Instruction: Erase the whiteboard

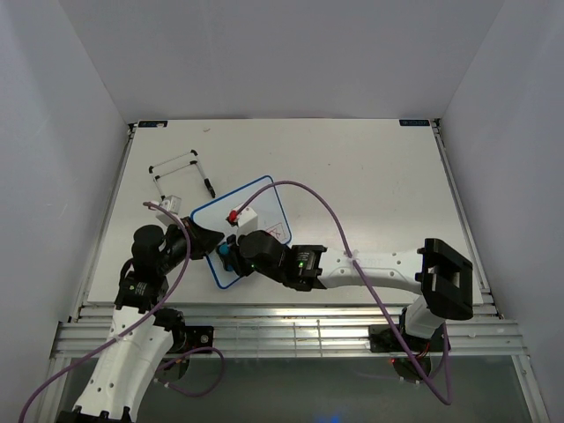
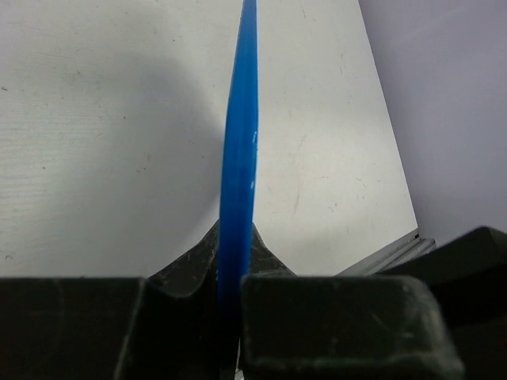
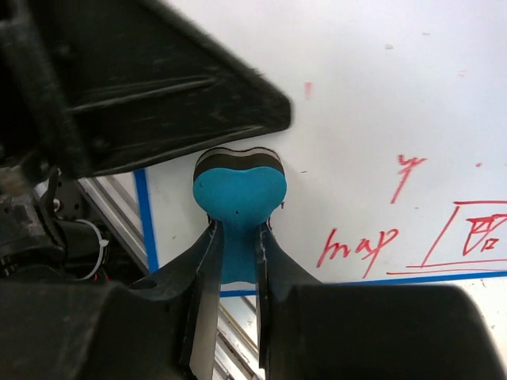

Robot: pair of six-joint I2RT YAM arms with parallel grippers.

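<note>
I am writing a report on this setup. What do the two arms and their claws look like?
Both arms have white links with black joints. The left arm shows rows of small holes in its white shell; the right arm has a green light near its wrist. A purple cable runs along each. The left claw and right claw have black, tapered fingers.

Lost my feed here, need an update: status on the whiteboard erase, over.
Left gripper shut on whiteboard frame edge. Right gripper shut on blue eraser, at board's corner. Red writing not yet erased. Small white-and-red camera on right wrist, above board.
</note>
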